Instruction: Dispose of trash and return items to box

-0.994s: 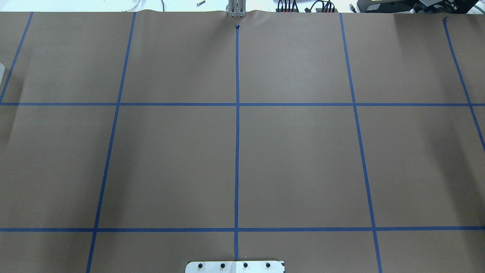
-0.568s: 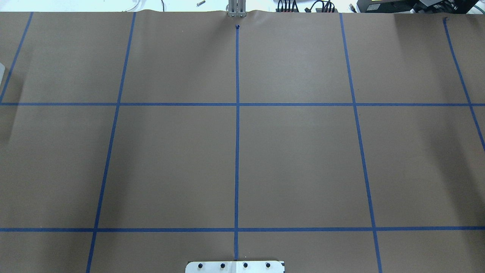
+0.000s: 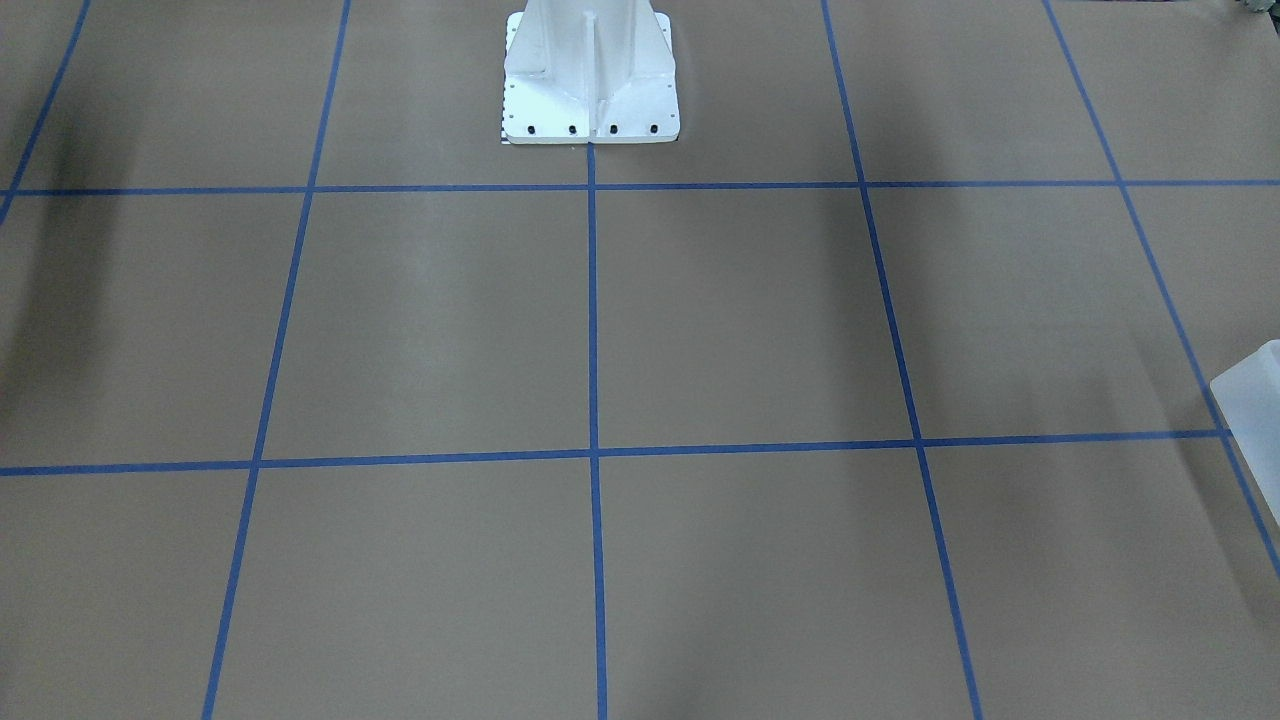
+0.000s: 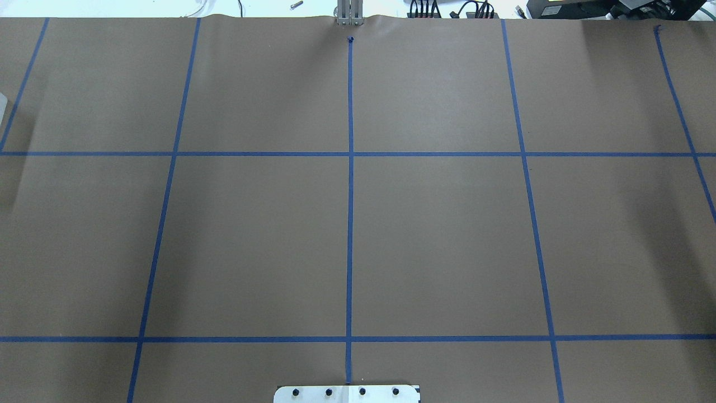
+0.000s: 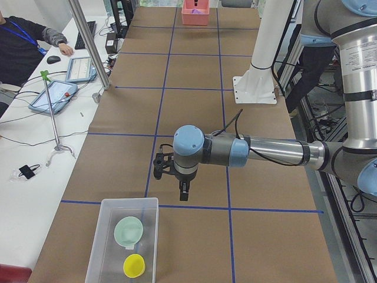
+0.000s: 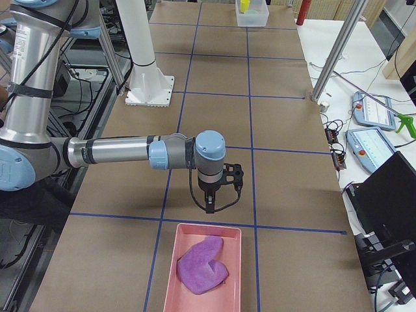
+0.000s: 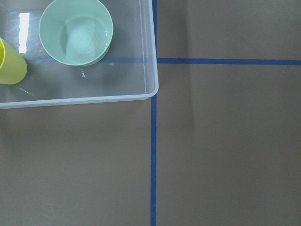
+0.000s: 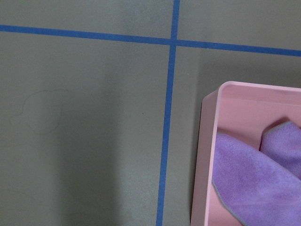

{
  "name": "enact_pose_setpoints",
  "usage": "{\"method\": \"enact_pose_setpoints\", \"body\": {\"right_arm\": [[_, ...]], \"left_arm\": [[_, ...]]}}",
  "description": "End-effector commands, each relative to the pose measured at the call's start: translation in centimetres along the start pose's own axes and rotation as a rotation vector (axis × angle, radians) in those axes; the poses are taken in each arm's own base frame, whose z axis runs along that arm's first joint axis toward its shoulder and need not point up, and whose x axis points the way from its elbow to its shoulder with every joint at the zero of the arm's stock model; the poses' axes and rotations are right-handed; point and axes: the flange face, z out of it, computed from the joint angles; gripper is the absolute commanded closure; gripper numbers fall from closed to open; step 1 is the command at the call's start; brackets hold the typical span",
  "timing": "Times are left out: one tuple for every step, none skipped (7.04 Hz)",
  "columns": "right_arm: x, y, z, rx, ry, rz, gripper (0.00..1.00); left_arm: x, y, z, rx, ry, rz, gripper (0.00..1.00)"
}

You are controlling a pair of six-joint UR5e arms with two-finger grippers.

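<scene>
The frosted box point(image 5: 97, 250) stands at the table's left end, with the mint-green bowl point(image 5: 128, 230) and the yellow cup point(image 5: 134, 266) inside it. The left wrist view shows the box's corner point(image 7: 151, 89), the bowl point(image 7: 75, 30) and the cup point(image 7: 10, 63). One corner of the box point(image 3: 1250, 400) shows in the front view. My left gripper point(image 5: 184, 193) hangs over the table just beyond the box; I cannot tell if it is open or shut. My right gripper point(image 6: 209, 207) hangs just short of a pink tray point(image 6: 170, 273) that holds a purple cloth point(image 6: 203, 265); I cannot tell its state either.
The white pedestal base point(image 3: 590, 100) stands at the robot's side of the table. The right wrist view shows the pink tray's corner point(image 8: 207, 141) and the cloth point(image 8: 254, 179). A person point(image 5: 23, 41) sits at a side desk with tablets.
</scene>
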Motion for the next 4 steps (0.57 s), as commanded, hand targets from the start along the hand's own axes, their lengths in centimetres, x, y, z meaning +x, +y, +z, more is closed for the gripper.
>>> {"method": "enact_pose_setpoints", "body": {"right_arm": [[0.03, 0.07, 0.04, -0.001, 0.000, 0.001, 0.00], [-0.03, 0.05, -0.02, 0.001, 0.000, -0.001, 0.00], [-0.03, 0.06, -0.01, 0.000, -0.002, 0.000, 0.00], [-0.04, 0.05, -0.02, 0.001, -0.002, -0.001, 0.00]], "left_arm": [[-0.05, 0.08, 0.01, -0.001, 0.000, -0.002, 0.01], [-0.11, 0.08, 0.07, -0.002, 0.000, -0.003, 0.01], [-0.40, 0.63, 0.31, -0.009, -0.001, -0.011, 0.01], [-0.44, 0.77, 0.33, -0.010, -0.001, -0.012, 0.02]]}}
